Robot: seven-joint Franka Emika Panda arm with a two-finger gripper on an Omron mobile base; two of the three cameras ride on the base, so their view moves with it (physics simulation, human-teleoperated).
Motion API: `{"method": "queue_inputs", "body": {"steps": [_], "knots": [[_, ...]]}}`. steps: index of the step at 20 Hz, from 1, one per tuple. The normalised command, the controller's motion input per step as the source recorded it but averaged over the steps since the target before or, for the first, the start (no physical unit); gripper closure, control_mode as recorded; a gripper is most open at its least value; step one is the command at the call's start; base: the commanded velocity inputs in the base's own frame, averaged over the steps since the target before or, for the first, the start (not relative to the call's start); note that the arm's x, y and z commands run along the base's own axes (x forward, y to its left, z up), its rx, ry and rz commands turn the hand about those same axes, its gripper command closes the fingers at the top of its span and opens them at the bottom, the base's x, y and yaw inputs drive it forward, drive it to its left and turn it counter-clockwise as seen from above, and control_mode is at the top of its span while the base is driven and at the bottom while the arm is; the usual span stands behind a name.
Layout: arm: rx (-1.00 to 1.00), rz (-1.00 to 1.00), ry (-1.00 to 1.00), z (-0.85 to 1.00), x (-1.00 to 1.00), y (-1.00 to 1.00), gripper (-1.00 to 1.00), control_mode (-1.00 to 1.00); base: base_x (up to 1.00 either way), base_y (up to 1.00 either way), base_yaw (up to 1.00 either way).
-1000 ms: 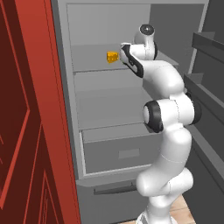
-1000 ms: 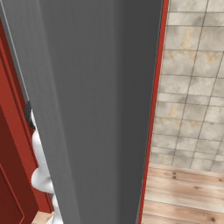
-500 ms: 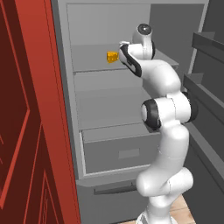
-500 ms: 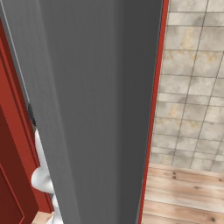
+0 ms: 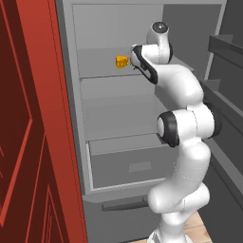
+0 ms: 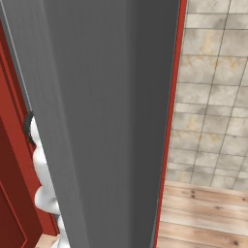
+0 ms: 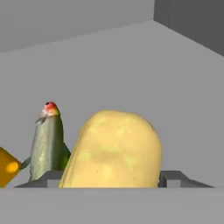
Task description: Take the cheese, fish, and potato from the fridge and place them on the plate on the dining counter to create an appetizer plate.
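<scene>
With the gripper reaching onto the grey fridge shelf and its part-open fingers flanking the rounded pale yellow-tan potato, apparently gripping it, a good lift called for rising straight, clear of the slim green-grey fish just beside it.

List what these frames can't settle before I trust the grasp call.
- Potato, hand view: its lower part is cut off at the bottom, so contact with the pincer fingertips is not visible.
- Cheese, hand view: cropped by the left edge.
- Fish, hand view: base hidden behind a fingertip.
- Left base view: the arm covers the pincer; cheese shows on the fridge shelf.
- Right base view: a grey fridge panel blocks the shelves.
</scene>
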Motion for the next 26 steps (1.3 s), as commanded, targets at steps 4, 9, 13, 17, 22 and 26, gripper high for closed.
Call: {"method": "queue_inputs", "body": {"steps": [4, 9, 13, 17, 22, 26], "knots": [[0.00, -0.01, -0.03, 0.00, -0.97, 0.02, 1.00, -1.00, 0.00, 0.00, 0.00], [0.00, -0.01, -0.11, 0.00, -0.98, 0.12, 1.00, -1.00, 0.00, 0.00, 0.00], [0.00, 0.00, -0.10, 0.01, -0.89, 0.09, 1.00, -1.00, 0.00, 0.00, 0.00], [0.00, 0.00, -0.06, 0.04, -0.83, 0.07, 1.00, -1.00, 0.00, 0.00, 0.00], [0.00, 0.00, -0.01, 0.00, -0.33, 0.03, 1.00, 1.00, -0.51, 0.07, 0.00], [0.00, 0.00, 0.00, 0.00, 0.00, 0.00, 1.00, 1.00, -0.91, 0.17, 0.00]]}}
